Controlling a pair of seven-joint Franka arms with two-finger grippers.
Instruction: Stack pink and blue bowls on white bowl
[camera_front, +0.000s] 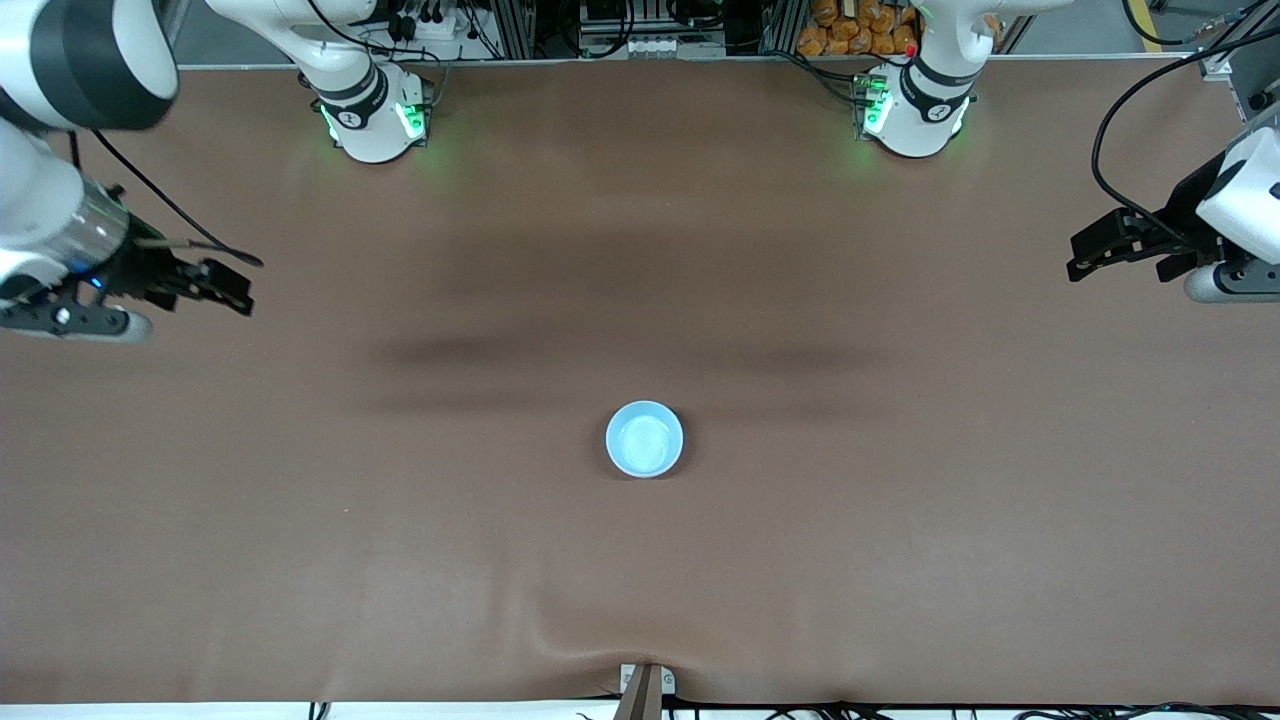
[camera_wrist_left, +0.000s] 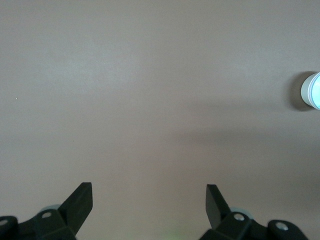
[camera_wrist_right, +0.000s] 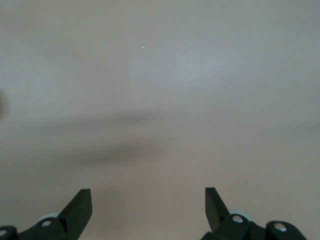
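Observation:
A light blue bowl (camera_front: 644, 439) sits upright in the middle of the table, and its edge (camera_wrist_left: 313, 90) shows in the left wrist view with a pale outer wall. From above only blue shows. The pink bowl and the white bowl are hidden or out of view. My left gripper (camera_front: 1100, 255) hangs open over the left arm's end of the table, with nothing between its fingers (camera_wrist_left: 149, 192). My right gripper (camera_front: 238, 285) hangs open and empty over the right arm's end (camera_wrist_right: 148, 195). Both are far from the bowl.
A brown cloth (camera_front: 640, 580) covers the table, with a small ridge near the front edge above a bracket (camera_front: 645, 685). The two arm bases (camera_front: 372, 115) (camera_front: 915, 110) stand along the back edge.

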